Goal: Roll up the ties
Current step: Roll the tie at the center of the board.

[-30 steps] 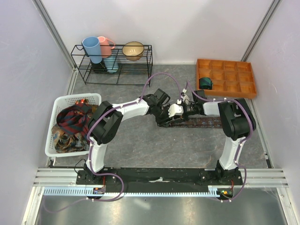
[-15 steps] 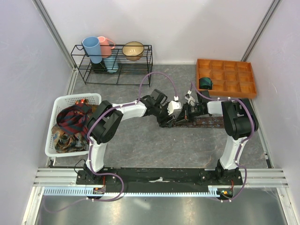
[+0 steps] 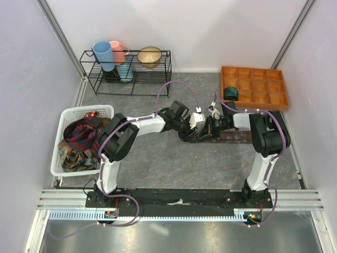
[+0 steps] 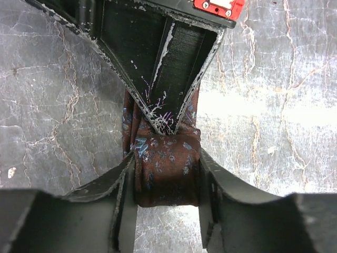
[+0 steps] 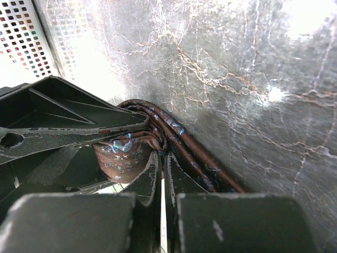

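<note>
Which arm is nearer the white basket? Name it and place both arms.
Left. The left arm has its elbow right beside the white basket; the right arm stands far off on the other side, beyond the maroon tie.

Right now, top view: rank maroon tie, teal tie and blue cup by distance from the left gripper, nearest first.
1. maroon tie: centre, its rolled end in the left gripper jaws.
2. teal tie: back right, in the orange tray.
3. blue cup: back left, on the wire rack.
</note>
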`<act>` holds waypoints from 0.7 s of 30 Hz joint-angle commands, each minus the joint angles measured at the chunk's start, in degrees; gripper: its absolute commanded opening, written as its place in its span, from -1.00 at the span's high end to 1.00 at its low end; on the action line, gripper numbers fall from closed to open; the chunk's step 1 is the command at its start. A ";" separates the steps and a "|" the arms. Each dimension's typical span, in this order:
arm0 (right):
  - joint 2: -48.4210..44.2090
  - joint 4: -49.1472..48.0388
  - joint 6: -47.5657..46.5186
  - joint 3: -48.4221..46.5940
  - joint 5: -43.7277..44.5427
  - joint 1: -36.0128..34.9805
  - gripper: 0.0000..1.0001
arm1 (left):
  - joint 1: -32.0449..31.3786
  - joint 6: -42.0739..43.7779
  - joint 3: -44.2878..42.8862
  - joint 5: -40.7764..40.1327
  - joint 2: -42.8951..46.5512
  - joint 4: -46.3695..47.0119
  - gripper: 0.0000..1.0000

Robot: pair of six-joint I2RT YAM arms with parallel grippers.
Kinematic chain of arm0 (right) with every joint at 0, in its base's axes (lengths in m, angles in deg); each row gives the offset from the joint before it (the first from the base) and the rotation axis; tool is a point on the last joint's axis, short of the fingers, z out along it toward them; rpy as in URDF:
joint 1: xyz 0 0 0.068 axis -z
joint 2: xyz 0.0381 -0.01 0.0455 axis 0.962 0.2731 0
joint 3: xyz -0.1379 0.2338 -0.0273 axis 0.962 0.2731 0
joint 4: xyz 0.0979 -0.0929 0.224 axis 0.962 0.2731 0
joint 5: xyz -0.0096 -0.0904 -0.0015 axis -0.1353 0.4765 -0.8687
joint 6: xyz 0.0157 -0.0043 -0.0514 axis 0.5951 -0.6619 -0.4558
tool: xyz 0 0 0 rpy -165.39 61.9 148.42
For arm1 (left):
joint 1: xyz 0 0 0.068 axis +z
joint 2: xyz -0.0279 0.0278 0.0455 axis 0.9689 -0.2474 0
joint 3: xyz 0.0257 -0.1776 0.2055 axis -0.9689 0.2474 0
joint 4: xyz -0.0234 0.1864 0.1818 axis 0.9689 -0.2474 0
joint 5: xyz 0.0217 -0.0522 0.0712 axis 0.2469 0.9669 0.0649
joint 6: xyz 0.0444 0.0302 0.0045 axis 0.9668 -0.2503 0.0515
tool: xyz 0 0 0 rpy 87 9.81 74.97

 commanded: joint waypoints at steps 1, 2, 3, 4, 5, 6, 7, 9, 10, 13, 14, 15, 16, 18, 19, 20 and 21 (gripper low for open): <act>-0.06 1.08 -4.16 0.64 7.71 0.25 1.00 | -0.23 2.46 -1.79 -4.91 -1.29 -5.15 0.11; -0.76 1.08 -4.16 0.64 7.01 0.16 1.00 | -0.32 2.73 -1.88 -5.79 -1.73 -5.69 0.09; -1.03 1.43 -4.16 0.55 4.65 0.25 0.99 | -0.32 3.17 -1.80 -6.84 -1.91 -6.13 0.11; -1.38 2.22 -4.34 -0.06 3.93 0.42 0.86 | -0.32 3.96 -1.79 -7.29 -2.17 -7.09 0.18; -2.16 2.92 -4.51 -0.50 2.97 0.95 0.78 | -0.32 4.23 -1.62 -7.73 -2.26 -7.36 0.27; -2.78 4.32 -4.69 -0.94 1.04 1.39 0.71 | -0.32 4.32 -1.27 -8.34 -2.26 -7.54 0.47; -3.40 4.68 -4.43 -1.64 0.33 2.00 0.64 | -0.32 4.84 -1.09 -8.35 -2.35 -7.80 0.55; -5.42 5.65 -3.55 -1.99 -1.43 3.93 0.46 | -0.32 5.11 -0.39 -8.17 -2.00 -7.81 0.70; -5.86 6.44 -3.72 -2.26 -1.61 4.37 0.44 | -0.32 5.28 -0.30 -8.17 -1.91 -7.81 0.73; -6.48 9.08 -5.65 -1.30 0.31 4.91 0.45 | -0.32 5.64 -0.12 -8.00 -1.82 -7.81 0.78; -5.96 9.43 -5.92 -0.77 0.93 4.99 0.46 | -0.32 5.46 -0.12 -7.91 -1.73 -7.72 0.79; -5.43 9.43 -6.36 -0.16 1.46 4.91 0.48 | -0.23 5.20 -0.39 -7.39 -1.56 -7.63 0.79; -4.90 9.43 -6.36 0.72 3.12 4.91 0.51 | -0.23 5.02 -0.30 -7.12 -1.03 -7.46 0.79; -2.88 9.69 -6.97 0.90 5.49 4.91 0.53 | -0.23 4.76 -0.91 -6.50 -0.59 -7.28 0.80; -2.35 9.87 -7.50 0.64 6.64 4.91 0.53 | -0.23 4.15 -1.09 -6.50 -0.07 -7.45 0.79; -1.22 10.31 -7.68 0.38 9.09 4.91 0.53 | -0.23 3.79 -1.35 -6.33 0.29 -7.54 0.79; -0.77 10.66 -7.94 0.20 9.89 4.91 0.53 | -0.23 3.53 -1.70 -6.33 0.90 -7.46 0.79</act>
